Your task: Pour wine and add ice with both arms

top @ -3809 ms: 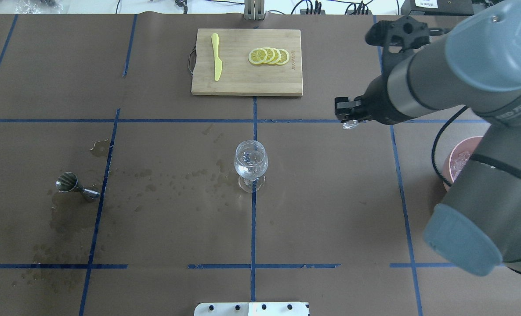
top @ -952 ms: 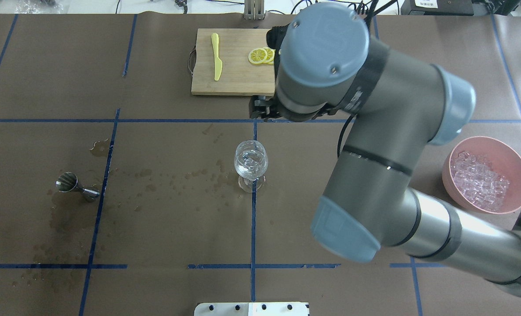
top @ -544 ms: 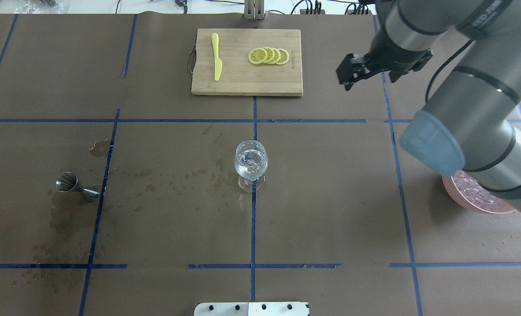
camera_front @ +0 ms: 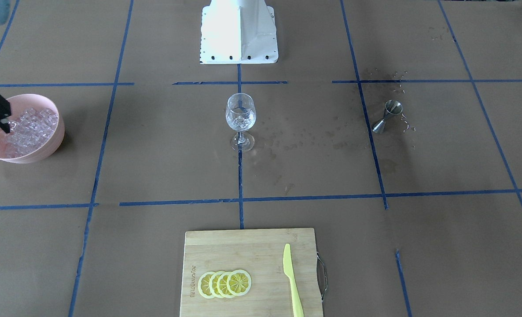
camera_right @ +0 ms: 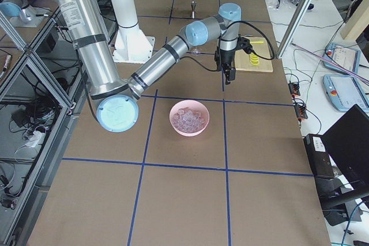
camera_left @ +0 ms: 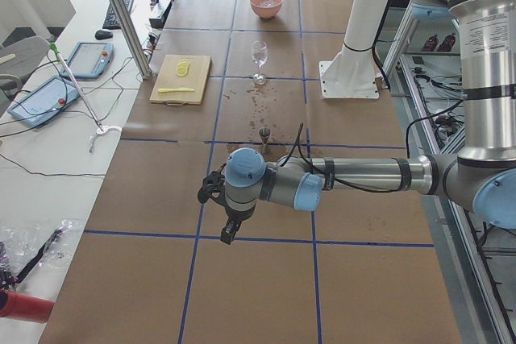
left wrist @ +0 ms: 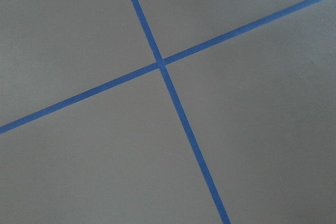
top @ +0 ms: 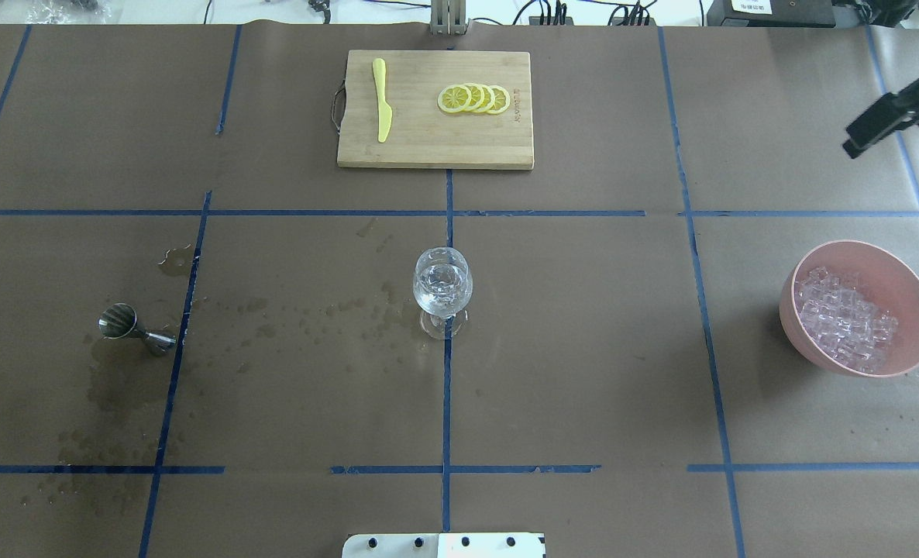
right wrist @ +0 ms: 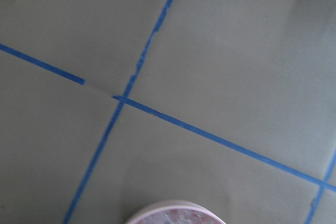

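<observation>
You are looking at a table (top: 583, 387) covered in brown paper and divided by blue tape lines. The silver-grey right arm (camera_right: 161, 64) is reaching out over the table's right end, and its black right gripper (top: 858, 143) is hanging above the paper toward the far right corner, just beyond the bowl. You cannot tell whether its jaws are apart or together. The silver-grey left arm (camera_left: 363, 173) is stretching low over the table's left end, with the left gripper (camera_left: 230, 235) pointing down at bare paper; its jaws cannot be judged either.

A bamboo cutting board (top: 421, 139) is lying at the middle of the far edge. A round pink bowl (top: 913, 291) is sitting near the right edge, holding the ice (top: 847, 318), a glittering heap of clear cubes. A stemmed clear wine glass (top: 442, 288) is standing upright at the table's centre with clear glinting contents; the wine cannot be told apart from cubes there. A small steel jigger (top: 130, 327) is standing toward the left edge among wet stains.

Judging by this, adding ice is the step in hand. The next move is calling for the right gripper to be lowered into the heap with jaws apart, closing on one slippery cube, then releasing it over the narrow rim without touching the glass.
</observation>
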`<action>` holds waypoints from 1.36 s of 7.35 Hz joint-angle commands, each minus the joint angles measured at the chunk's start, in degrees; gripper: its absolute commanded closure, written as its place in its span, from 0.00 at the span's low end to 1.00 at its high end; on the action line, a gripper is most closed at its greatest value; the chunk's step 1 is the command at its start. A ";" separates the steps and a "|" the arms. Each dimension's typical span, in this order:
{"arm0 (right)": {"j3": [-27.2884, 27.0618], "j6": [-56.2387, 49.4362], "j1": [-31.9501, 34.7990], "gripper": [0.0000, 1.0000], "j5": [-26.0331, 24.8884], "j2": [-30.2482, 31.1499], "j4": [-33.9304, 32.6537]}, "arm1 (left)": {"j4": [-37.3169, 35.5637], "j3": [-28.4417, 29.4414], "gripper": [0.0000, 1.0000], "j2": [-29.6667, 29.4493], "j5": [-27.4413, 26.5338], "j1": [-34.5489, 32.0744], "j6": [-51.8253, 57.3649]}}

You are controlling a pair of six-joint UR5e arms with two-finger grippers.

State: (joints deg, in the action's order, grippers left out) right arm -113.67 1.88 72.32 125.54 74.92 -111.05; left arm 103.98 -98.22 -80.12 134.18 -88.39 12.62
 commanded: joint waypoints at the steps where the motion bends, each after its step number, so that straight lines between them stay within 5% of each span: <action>1: 0.20 -6.80 7.73 0.00 0.23 11.34 0.40 | 0.00 -0.12 0.00 0.05 -0.05 -0.03 -0.05; 4: 3.61 -6.01 13.10 0.00 1.19 23.14 10.48 | 0.00 -0.21 0.00 -0.04 -0.05 -0.03 -0.05; 7: 7.13 -5.93 13.29 0.00 3.21 25.36 11.47 | -0.09 -0.39 0.00 0.23 -0.14 -0.20 -0.05; 10: 8.45 -4.18 13.29 0.00 5.24 26.06 15.48 | -10.17 -2.13 0.00 0.14 0.30 -0.82 0.04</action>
State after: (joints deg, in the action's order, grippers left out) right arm -106.20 -3.44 85.60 130.25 100.62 -98.35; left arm 97.96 -99.09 -80.05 134.36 -88.97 12.57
